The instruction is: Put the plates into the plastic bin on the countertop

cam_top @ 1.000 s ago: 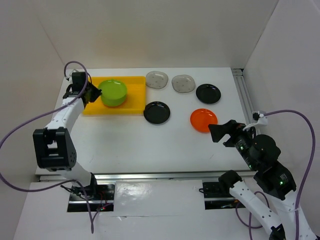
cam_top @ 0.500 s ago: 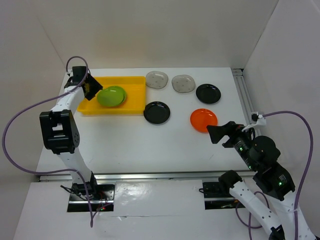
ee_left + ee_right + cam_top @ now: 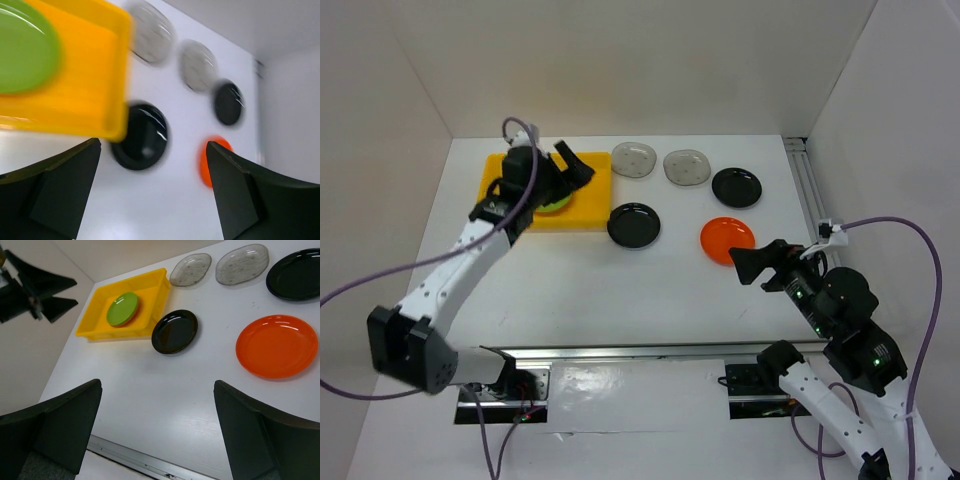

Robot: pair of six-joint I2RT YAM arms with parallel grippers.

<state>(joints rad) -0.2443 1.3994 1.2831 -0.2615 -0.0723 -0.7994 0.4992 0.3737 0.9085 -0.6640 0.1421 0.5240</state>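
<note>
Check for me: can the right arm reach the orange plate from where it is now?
Probably yes. The orange plate lies bare on the countertop, just ahead of the right gripper, whose fingers stand open. Nothing sits on the plate or between it and the gripper.

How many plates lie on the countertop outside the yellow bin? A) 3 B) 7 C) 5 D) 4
C: the left grey plate, right grey plate, near black plate, far black plate and orange plate all sit outside the yellow bin.
</note>
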